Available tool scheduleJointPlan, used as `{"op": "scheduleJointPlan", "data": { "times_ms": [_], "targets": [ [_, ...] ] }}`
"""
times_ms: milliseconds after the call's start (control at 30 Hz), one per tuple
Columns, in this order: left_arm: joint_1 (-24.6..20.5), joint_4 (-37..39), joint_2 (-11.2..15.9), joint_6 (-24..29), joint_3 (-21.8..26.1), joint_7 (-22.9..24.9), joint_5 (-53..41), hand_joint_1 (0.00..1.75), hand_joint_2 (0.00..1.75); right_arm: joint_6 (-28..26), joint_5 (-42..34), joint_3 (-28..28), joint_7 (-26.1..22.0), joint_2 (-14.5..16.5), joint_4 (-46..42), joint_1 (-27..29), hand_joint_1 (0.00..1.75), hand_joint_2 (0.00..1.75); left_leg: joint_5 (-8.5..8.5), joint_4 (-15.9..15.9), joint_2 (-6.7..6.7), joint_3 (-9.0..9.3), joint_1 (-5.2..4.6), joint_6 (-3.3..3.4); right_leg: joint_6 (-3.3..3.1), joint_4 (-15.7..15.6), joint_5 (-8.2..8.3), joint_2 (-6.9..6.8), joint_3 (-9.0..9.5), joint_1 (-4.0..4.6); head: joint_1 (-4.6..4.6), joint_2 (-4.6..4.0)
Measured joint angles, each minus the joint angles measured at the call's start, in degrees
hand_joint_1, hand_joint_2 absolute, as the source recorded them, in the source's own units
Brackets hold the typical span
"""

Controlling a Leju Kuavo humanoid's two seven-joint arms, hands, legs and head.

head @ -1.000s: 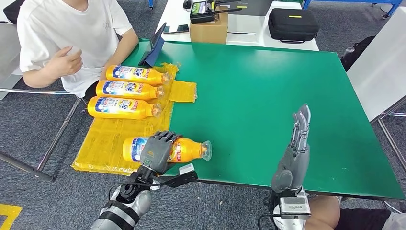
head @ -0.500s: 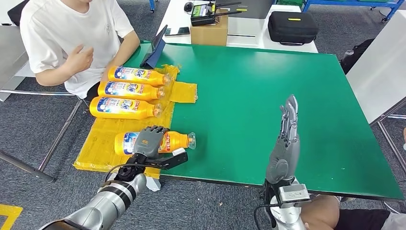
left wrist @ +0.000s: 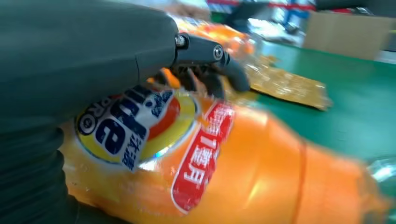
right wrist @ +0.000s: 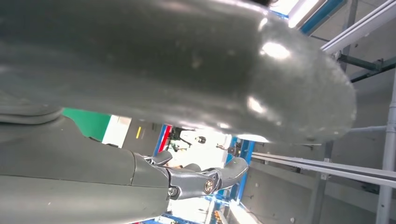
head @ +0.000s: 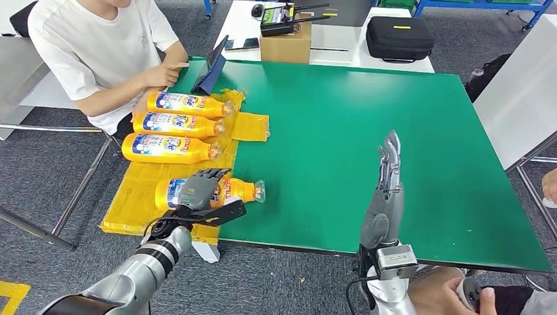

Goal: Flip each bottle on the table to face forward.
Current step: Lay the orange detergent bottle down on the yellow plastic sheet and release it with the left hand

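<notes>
On the near left corner of the green table (head: 368,131), an orange bottle (head: 238,190) lies on its side on a crinkled yellow plastic sheet (head: 141,197), its clear cap pointing right onto the bare green surface. The robot's left hand (head: 199,190) rests over the middle of this bottle, fingers curled down around its body and gripping it. In the left wrist view the dark fingers (left wrist: 205,58) wrap over the orange bottle (left wrist: 243,163), whose blue, white and red label faces the camera.

Farther back on the same yellow sheet, three more orange bottles lie side by side, all with caps pointing right: the nearest bottle (head: 169,148), the middle bottle (head: 177,123) and the farthest bottle (head: 189,104). Their blue and white labels face up.

The robot's right hand (head: 386,190) stands upright above the near edge of the table, well to the right of the bottles, fingers straight and together, holding nothing.

A person in a white T-shirt (head: 92,52) sits at the far left, one hand reaching toward a dark tablet (head: 213,65) propped on the table's far left corner. Beyond the green table, a cardboard box (head: 286,41) and a black case (head: 399,36) sit on a white table.
</notes>
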Motion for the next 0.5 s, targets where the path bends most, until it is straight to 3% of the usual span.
{"op": "scheduleJointPlan", "data": {
  "times_ms": [200,267,500],
  "targets": [
    [-0.2,-2.7,-2.6,-18.2,4.9,-14.0,16.9,0.0,1.75,1.0,-1.4,0.0,0.0,0.0,1.6,-1.4,0.0,0.0,0.03,0.0,-0.46,-0.01,-0.03,0.02,0.15,0.0,-0.16,-0.32,0.18,-0.07,0.01,0.01],
    [1.2,-4.2,-4.0,-22.9,5.8,-15.7,20.8,0.0,1.75,1.2,-1.6,0.0,0.0,0.1,2.1,-1.8,0.0,0.0,0.05,0.0,-0.47,-0.11,-0.04,0.05,0.2,0.0,-0.15,-0.35,0.12,-0.08,0.04,0.01],
    [4.8,-9.6,-6.1,-29.5,7.3,-18.1,29.2,0.0,1.75,1.3,-1.8,-0.1,0.0,0.2,3.0,-2.0,0.0,0.0,0.1,0.1,-0.41,-0.5,-0.14,0.13,0.28,0.0,-0.07,-0.33,-0.34,-0.16,0.01,0.0]
  ]
}}
